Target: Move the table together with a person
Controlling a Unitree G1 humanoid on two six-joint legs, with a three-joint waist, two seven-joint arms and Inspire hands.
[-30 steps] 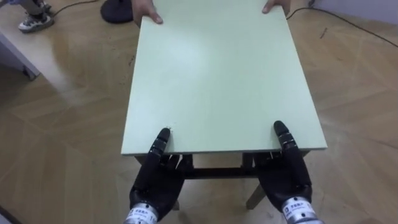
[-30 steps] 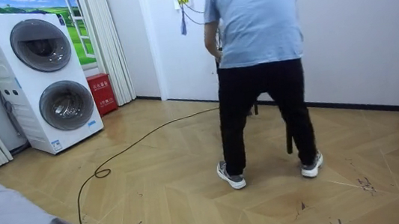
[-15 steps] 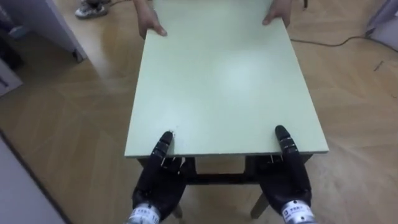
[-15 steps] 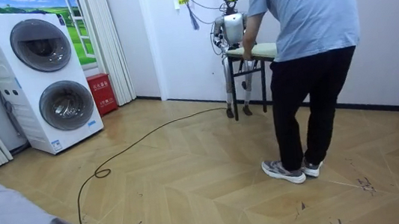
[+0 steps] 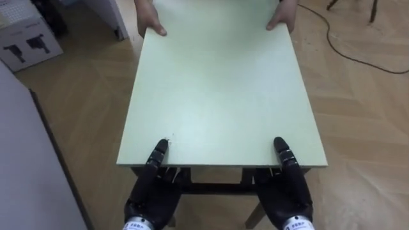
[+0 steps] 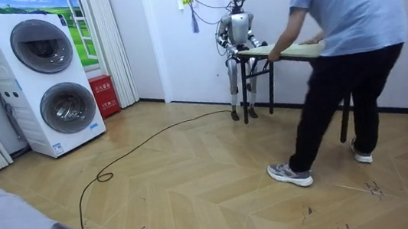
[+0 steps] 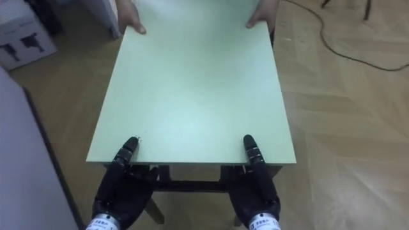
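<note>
Parquet floor (image 5: 358, 115) — left hand (image 5: 152, 191), right hand (image 5: 287, 191) on table (image 5: 217, 89), person (image 6: 341, 29) opposite.

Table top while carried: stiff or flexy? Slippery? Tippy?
Probably stiff: the table top looks flat, with no sag between the person's hands at the far edge and the left hand and right hand at the near edge. Its smooth pale surface may be slippery. Held at both ends, it seems unlikely to tip.

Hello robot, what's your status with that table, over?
Left hand, right hand clamped on table, near edge, thumbs on top. Person holds far edge. Cable on floor right, box left.
</note>
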